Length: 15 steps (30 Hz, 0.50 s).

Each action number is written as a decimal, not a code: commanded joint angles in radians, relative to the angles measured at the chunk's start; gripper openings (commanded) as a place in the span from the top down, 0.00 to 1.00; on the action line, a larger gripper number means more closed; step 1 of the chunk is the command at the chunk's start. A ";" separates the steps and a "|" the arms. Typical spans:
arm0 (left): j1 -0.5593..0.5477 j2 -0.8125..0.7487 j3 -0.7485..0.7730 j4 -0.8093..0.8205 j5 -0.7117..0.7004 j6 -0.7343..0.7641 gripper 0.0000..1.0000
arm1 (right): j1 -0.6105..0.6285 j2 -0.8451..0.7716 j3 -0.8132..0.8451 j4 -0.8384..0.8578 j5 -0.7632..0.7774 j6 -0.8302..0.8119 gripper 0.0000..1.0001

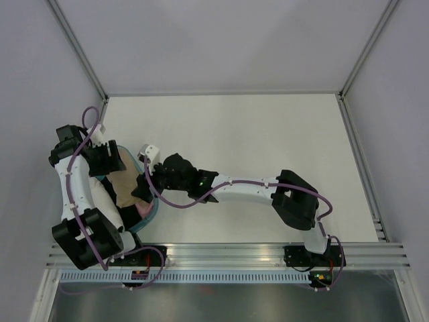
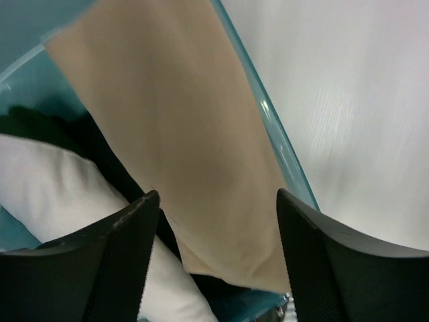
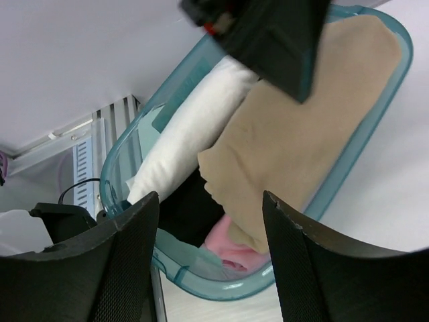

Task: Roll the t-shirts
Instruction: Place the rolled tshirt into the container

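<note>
left gripper [image 2: 218, 261]: fingers apart, poised over tan t-shirt [image 2: 181, 134] | right gripper [image 3: 209, 268]: fingers apart, nothing held, above teal basket [image 3: 157, 111] | basket holds tan, white t-shirt [image 3: 177, 144], pink t-shirt [image 3: 231, 253] | pink seen from right wrist, not left wrist

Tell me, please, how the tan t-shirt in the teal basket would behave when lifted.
Probably floppy: the tan t-shirt sags at its edge beside the white bundle. Likely light, being thin cloth. It may drag on the basket rim.
</note>
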 commanded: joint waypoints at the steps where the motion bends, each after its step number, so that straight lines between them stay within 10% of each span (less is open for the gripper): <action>1: 0.005 -0.053 0.041 -0.229 -0.030 0.092 0.29 | -0.038 -0.047 -0.072 0.036 -0.037 0.107 0.32; 7: 0.005 -0.162 -0.056 -0.308 -0.156 0.199 0.49 | -0.095 -0.004 -0.097 0.077 -0.074 0.242 0.41; 15: 0.001 -0.337 -0.261 -0.296 -0.072 0.425 0.31 | -0.141 0.065 -0.086 0.154 -0.167 0.307 0.50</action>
